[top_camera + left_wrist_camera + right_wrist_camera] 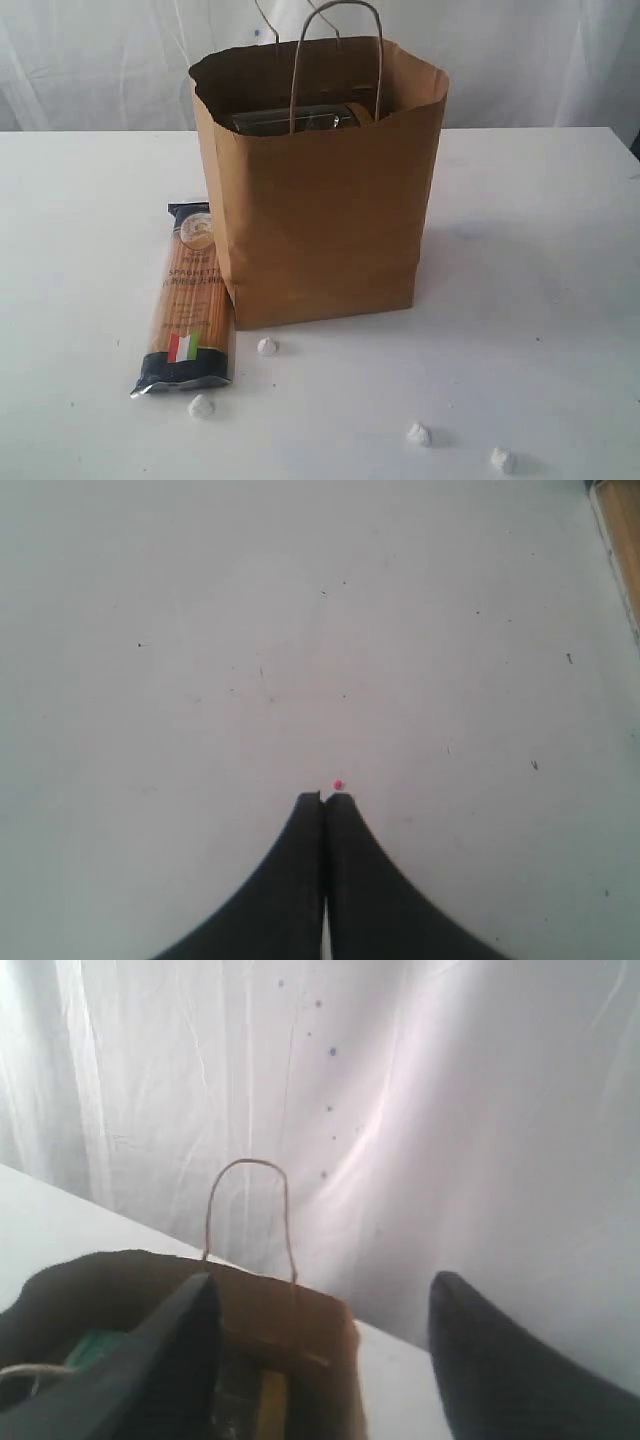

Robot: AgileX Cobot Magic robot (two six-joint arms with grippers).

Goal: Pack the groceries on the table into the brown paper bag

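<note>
The brown paper bag stands upright in the middle of the table, mouth open and handles up. Over its rim I see a dark glossy item inside. The spaghetti packet lies flat on the table against the bag's left side. Neither gripper shows in the exterior view. My right gripper hangs open above the bag, nothing between its fingers; a yellow item and something green lie inside. My left gripper is shut and empty over bare tabletop.
Several tiny white lumps lie on the table in front of the bag. A white curtain hangs behind the table. A brown strip shows at the corner of the left wrist view.
</note>
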